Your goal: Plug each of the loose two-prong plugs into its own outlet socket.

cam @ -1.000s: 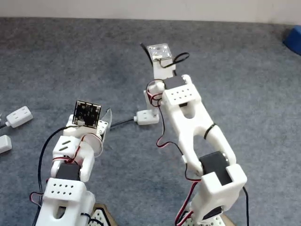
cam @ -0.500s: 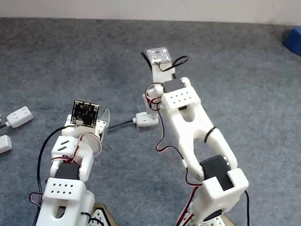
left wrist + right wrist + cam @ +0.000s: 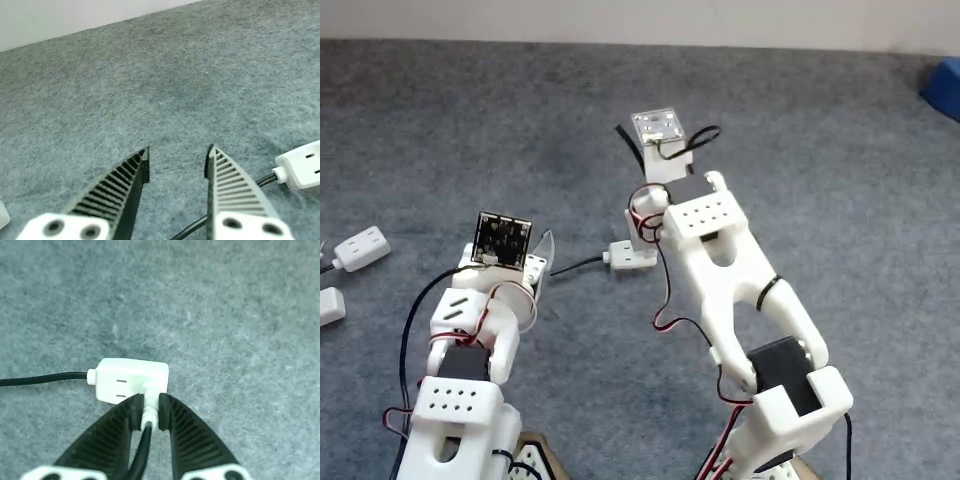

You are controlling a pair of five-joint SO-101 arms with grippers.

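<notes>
Plug point(image 3: 148, 416) between right fingers point(image 3: 119, 434) (at socket point(image 3: 131, 374))

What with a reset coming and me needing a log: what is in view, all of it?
outlet socket: 2, white; one mid-carpet at the right pincer's tips, one near the high view's left edge
plug: 1, white, held against the mid-carpet socket
cord: 3, black; one from each socket, one from the plug
small block: 1, white, left edge; kind unclear
blue thing: 1, far right corner, cut off
carpet: 1, grey, under everything
left pincer: 1, black fingers, open over bare carpet
right pincer: 1, black fingers, shut on the plug
</notes>
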